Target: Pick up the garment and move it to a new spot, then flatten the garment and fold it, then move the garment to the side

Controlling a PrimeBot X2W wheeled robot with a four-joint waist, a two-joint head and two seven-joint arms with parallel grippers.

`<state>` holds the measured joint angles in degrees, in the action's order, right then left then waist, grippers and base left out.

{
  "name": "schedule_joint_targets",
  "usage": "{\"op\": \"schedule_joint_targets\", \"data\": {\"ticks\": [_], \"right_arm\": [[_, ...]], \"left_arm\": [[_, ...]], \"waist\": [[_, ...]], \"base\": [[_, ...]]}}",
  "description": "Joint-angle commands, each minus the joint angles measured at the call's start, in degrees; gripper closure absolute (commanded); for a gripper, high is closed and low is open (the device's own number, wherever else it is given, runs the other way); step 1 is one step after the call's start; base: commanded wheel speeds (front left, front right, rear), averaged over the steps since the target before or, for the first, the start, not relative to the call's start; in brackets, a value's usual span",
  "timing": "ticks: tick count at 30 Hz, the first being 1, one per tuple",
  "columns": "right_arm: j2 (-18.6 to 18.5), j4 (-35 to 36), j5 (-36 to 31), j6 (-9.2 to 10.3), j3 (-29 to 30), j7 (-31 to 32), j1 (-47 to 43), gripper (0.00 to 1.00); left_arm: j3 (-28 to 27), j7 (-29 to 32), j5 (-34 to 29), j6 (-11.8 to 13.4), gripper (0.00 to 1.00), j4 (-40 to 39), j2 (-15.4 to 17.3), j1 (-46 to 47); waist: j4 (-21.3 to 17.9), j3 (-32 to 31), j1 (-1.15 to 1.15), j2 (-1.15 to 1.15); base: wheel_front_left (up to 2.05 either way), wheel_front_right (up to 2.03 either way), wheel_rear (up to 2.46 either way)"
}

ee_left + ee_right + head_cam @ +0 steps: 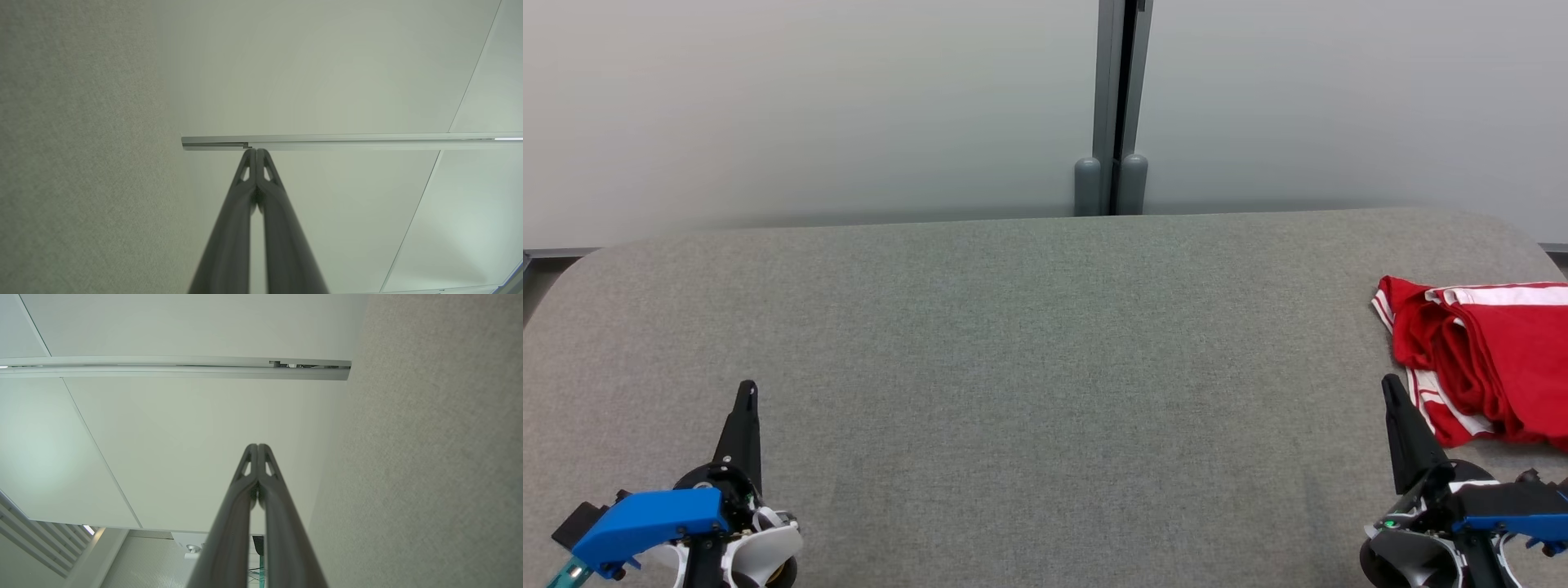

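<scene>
The red garment (1494,359), trimmed with white stripes, lay in a folded bundle at the far right of the grey cloth-covered table (1013,367), with part of it cut off by the edge of the head view. The right gripper (1387,384) hovered low at the near right corner, its dark tip pointing away from the robot and standing just beside the garment's near left edge. I could not tell whether it brushed the fabric, but it grasped nothing. In the right wrist view its fingers (233,522) were pressed tight together at their tips, clenched on empty air, with grey felt to one side and pale wall panels (184,428) beyond. The left gripper (745,390) sat at the near left corner, well apart from the garment, with its tip also pointing forward over bare felt. In the left wrist view its fingers (235,228) met at the tip, clamped shut with nothing between them. Behind the table stood a grey post (1119,106) between two pale panels.
</scene>
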<state>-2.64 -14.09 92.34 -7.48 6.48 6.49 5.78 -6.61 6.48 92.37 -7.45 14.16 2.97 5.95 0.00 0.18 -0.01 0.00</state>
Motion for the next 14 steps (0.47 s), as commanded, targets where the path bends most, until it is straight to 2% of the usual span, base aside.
{"op": "schedule_joint_targets", "data": {"ticks": [1,14], "right_arm": [[-0.4,0.2,0.1,-0.02,0.2,0.2,0.8,1.00],[-0.4,0.2,0.2,-0.02,0.1,0.2,0.8,1.00]], "left_arm": [[-0.2,0.2,0.2,-0.3,1.00,-0.3,-0.2,0.5],[-0.2,0.2,0.1,-0.3,1.00,-0.3,-0.2,0.5]], "waist": [[0.0,0.0,0.01,0.00],[0.0,0.0,0.01,0.00]], "base": [[0.00,0.00,0.00],[0.00,0.00,0.00]]}}
